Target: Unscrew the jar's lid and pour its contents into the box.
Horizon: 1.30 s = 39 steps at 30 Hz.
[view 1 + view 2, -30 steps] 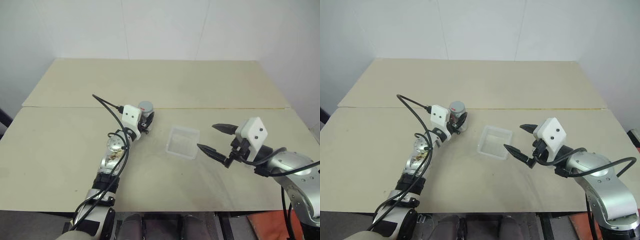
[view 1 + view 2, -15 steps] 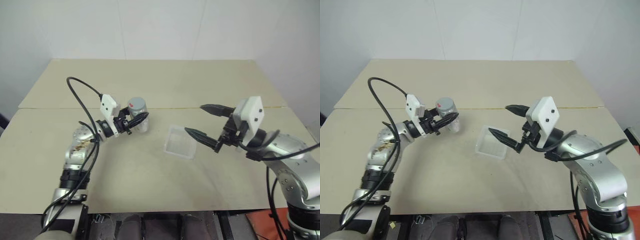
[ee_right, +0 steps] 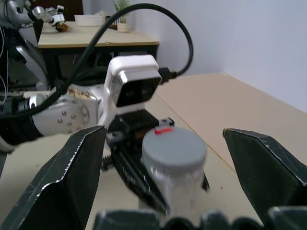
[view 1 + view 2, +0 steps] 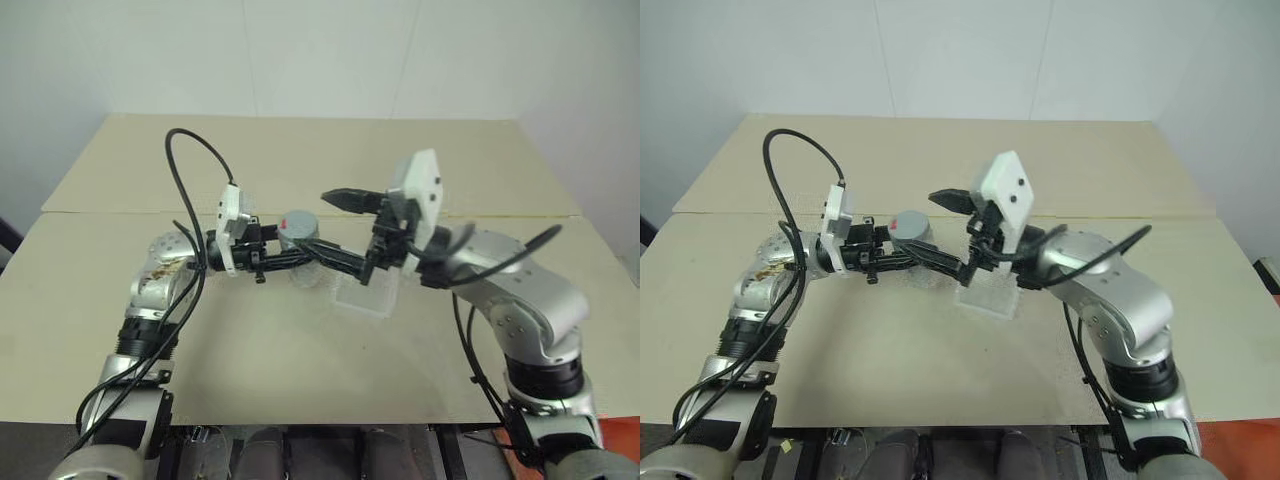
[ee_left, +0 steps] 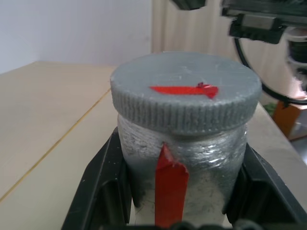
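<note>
Jar [image 4: 300, 243] up off the desk [image 4: 300, 370], pinched round its body by the left end effector [image 4: 290, 258], lid [image 4: 298, 224] on top and not yet turned off. Right end effector [image 4: 342, 230] spread wide and level, one finger behind the lid, the other crossing in front of the jar body, no grip taken. Box [image 4: 366, 292] on the desk just beside and below the jar, toward the robot's right, with nothing visible inside.

Much the same from the right eye: jar held between the two arms, above the desk, box near its lower right.

From the left wrist: grey ribbed lid [image 5: 186, 93] seated square on the jar [image 5: 184, 165], red mark on the top and a red strip down the body, black fingers [image 5: 103, 184] pressed against both sides. Contents not to be made out through the frosted wall.

From the right wrist: own fingers [image 3: 72, 172] standing far apart either side of the capped jar [image 3: 173, 165], lid [image 3: 173, 147] between them but untouched; left end effector [image 3: 127, 153] clamped behind.

By judgement, only the pick-up and presentation done. Left to do: closing on the lid, unscrewing, lifting it away, tipping the jar over the box.
</note>
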Tool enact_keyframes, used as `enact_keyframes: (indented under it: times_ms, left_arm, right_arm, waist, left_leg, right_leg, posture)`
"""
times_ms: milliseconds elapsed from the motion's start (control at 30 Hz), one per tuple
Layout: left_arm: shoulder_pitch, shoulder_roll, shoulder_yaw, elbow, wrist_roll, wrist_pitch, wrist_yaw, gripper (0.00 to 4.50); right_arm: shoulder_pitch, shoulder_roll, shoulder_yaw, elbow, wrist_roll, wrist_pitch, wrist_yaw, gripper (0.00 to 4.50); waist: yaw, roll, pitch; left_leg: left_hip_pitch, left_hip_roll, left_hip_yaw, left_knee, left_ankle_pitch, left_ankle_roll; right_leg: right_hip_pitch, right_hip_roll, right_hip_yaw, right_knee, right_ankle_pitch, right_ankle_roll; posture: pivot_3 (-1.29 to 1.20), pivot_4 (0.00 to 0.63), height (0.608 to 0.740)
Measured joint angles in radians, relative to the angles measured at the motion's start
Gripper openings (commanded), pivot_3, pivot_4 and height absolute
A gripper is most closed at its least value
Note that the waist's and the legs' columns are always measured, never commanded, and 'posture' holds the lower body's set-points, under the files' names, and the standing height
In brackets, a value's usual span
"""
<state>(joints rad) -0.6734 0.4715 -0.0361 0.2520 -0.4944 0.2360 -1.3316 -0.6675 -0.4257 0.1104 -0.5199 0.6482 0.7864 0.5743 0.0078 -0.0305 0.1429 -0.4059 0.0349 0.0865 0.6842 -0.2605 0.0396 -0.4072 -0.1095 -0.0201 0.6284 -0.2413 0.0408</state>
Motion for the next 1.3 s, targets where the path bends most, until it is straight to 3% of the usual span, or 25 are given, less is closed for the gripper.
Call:
enact_keyframes:
  times_ms: [433,533,667,967,1067,1167,1300]
  left_arm:
    - [-0.026,-0.017,-0.005,0.046,0.011,-0.021,-0.069,2.01]
    - [-0.026,-0.020,-0.005,0.046,0.019,-0.022,-0.074,2.01]
    - [-0.026,-0.022,-0.004,0.046,0.022,-0.029,-0.076,2.01]
    - [-0.026,-0.018,-0.003,0.054,0.024,-0.041,-0.085,2.01]
    - [-0.046,-0.010,-0.018,0.086,0.023,-0.058,-0.150,2.01]
    - [-0.080,0.001,-0.054,0.103,0.001,-0.058,-0.255,2.01]
    - [-0.094,0.039,-0.140,0.090,-0.071,-0.056,-0.279,2.01]
  right_arm:
    - [-0.043,0.048,0.063,0.084,-0.045,0.056,-0.041,4.50]
    - [-0.053,0.049,0.069,0.099,-0.052,0.061,-0.042,3.92]
    - [-0.057,0.053,0.071,0.109,-0.059,0.061,-0.044,2.72]
    - [-0.065,0.055,0.074,0.119,-0.066,0.061,-0.023,2.72]
    - [-0.065,0.033,0.075,0.139,-0.061,0.033,0.062,2.72]
    - [-0.062,-0.016,0.070,0.184,-0.033,-0.051,0.236,2.72]
    - [-0.093,-0.038,0.076,0.318,-0.018,-0.160,0.467,2.72]
  waist:
    - [-0.003,0.000,0.000]
    - [-0.005,0.000,0.000]
    - [-0.006,0.000,0.000]
    - [-0.009,0.000,0.000]
    - [-0.008,0.000,0.000]
    - [-0.006,0.000,0.000]
    - [-0.013,0.000,0.001]
  left_leg:
    - [-0.001,0.000,0.000,0.000,0.000,0.000]
    - [-0.001,0.000,0.000,0.000,0.000,0.000]
    - [-0.001,0.000,0.000,0.000,0.000,0.000]
    - [-0.001,0.000,0.000,0.000,0.000,0.000]
    - [-0.002,0.000,0.000,0.000,0.000,0.000]
    - [-0.002,0.000,0.000,0.001,0.000,0.001]
    - [-0.002,0.000,-0.001,0.001,0.000,0.001]
  right_leg:
    - [-0.001,0.000,0.000,0.001,0.000,0.000]
    - [-0.001,0.000,0.000,0.001,0.000,0.000]
    - [-0.001,0.000,0.000,0.001,0.000,0.000]
    - [-0.001,0.000,0.000,0.001,0.000,0.000]
    - [-0.001,0.000,-0.001,0.000,0.000,0.000]
    - [-0.001,0.000,-0.001,0.000,0.000,0.000]
    - [-0.001,0.000,0.000,0.000,0.000,0.000]
  posture:
    - [0.00,0.150,0.740]
    - [0.00,0.150,0.740]
    - [0.00,0.150,0.740]
    - [0.00,0.150,0.740]
    - [0.00,0.150,0.740]
    - [0.00,0.150,0.740]
    - [0.00,0.150,0.740]
